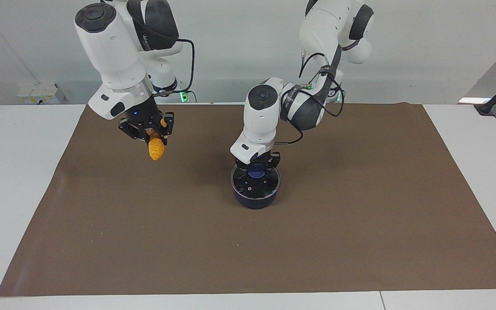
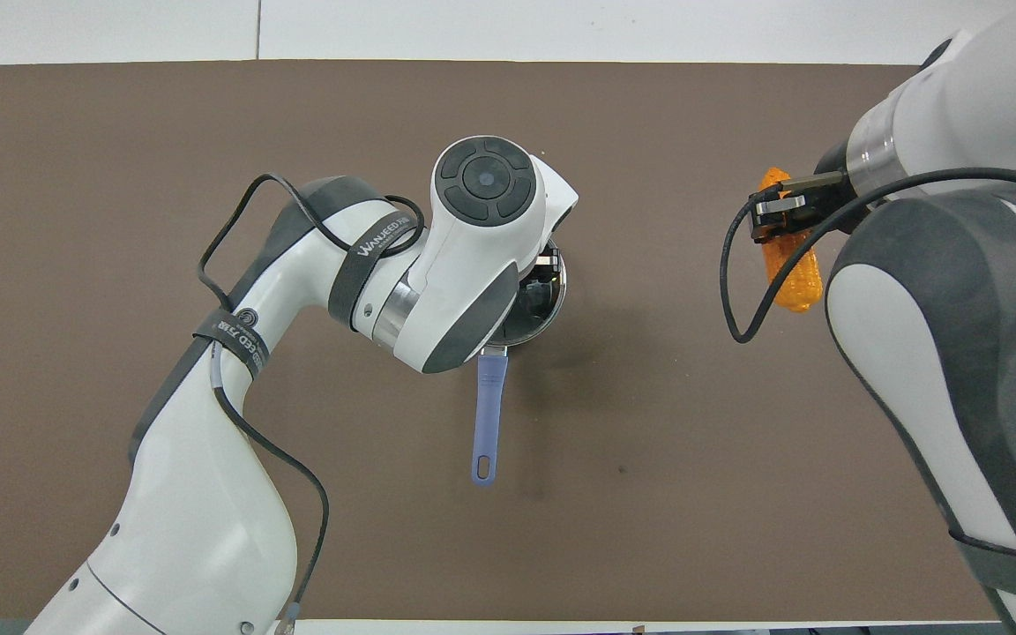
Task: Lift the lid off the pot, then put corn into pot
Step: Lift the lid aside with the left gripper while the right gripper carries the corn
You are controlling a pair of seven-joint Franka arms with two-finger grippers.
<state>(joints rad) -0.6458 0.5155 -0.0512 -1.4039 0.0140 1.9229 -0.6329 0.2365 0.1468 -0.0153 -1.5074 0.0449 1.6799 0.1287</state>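
The pot (image 1: 255, 200) stands on the mat's middle, its blue-purple handle (image 2: 489, 414) pointing toward the robots. The glass lid (image 1: 274, 183) lies on the pot; its rim also shows in the overhead view (image 2: 556, 295). My left gripper (image 1: 256, 168) is down over the lid, astride its blue-purple knob (image 1: 256, 173). In the overhead view the left wrist hides most of the pot and lid. My right gripper (image 1: 153, 137) is shut on the corn (image 1: 156, 149), held up in the air over the mat toward the right arm's end. The corn also shows in the overhead view (image 2: 795, 269).
A brown mat (image 1: 360, 215) covers most of the white table (image 1: 15, 181). Nothing else lies on it besides the pot. The table's white edges run along both ends.
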